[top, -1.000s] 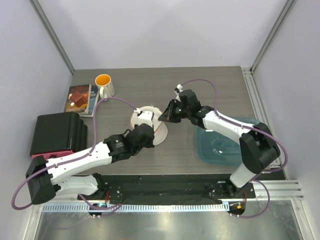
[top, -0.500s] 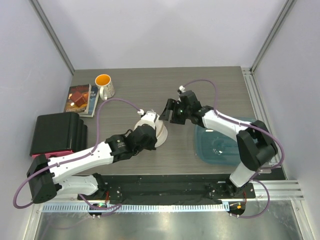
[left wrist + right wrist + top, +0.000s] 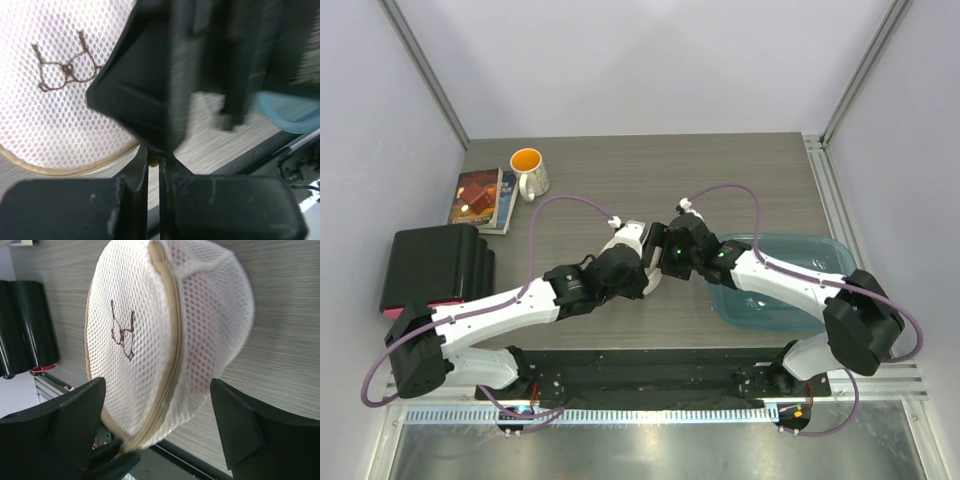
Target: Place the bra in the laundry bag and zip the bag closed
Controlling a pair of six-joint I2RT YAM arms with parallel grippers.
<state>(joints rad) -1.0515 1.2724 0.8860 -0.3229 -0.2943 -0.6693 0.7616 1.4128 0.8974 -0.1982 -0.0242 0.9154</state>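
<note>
1. Bag [image 3: 135, 325] sits near the tabletop [image 3: 620, 170] centre, tipped on its edge. The flat face with the dark mark [image 3: 122, 335] faces the left arm and the dome side faces the right.
2. In the top view both arms meet over the bag and almost all of it is hidden under them.
3. Tan zipper [image 3: 172, 365] runs down the bag's rim. It looks closed along the visible stretch, but the top end is unclear.
4. Left gripper [image 3: 154, 170] has its jaws pressed nearly together, with only a thin slit between them. A small tan bit of the zipper rim is pinched at the tips, at the bag's lower edge.
5. Right gripper [image 3: 157, 381] is spread wide, with the bag between its fingers [image 3: 75, 425]. Cannot tell if either finger touches the mesh.
6. In the left wrist view the right gripper shows as a big blurred dark shape right in front of the bag face.
7. Bag contents cannot be told through the mesh.
8. Teal bin [image 3: 800, 285] is on the right side of the tabletop, under the right arm's forearm.
9. Mug [image 3: 527, 165] with an orange inside is at the far left, just beside the books [image 3: 480, 197].
10. Black case [image 3: 430, 265] is at the left edge, nearer than the books and well apart from the bag.
</note>
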